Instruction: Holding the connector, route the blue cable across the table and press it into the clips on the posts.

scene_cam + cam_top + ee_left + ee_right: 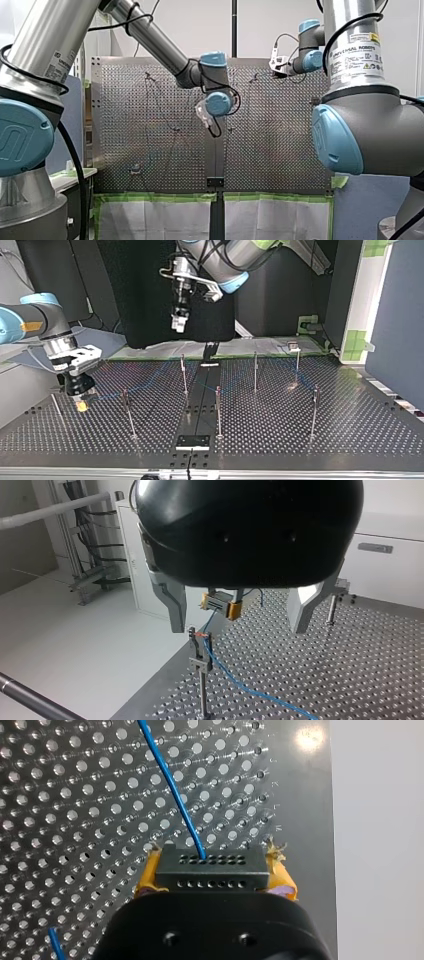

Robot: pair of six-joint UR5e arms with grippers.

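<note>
My right gripper (210,862) is shut on the dark connector (210,875), which sits between its yellow pads. The blue cable (175,795) leaves the connector over the perforated table (75,820). At the top view's left, my right gripper (81,405) hangs low over the table near a thin post (55,407). In the left wrist view the cable (235,680) runs from the connector (219,604) down through the clip on a post (200,655). My left gripper (237,630) is open and holds nothing. It hovers high above the table's middle (178,325).
Several thin posts (218,410) stand about the table, among them one (314,410) toward the top view's right. A black plate (192,441) lies on the middle seam. Green tape (155,197) and white cloth (160,220) line the table's edge in the front view.
</note>
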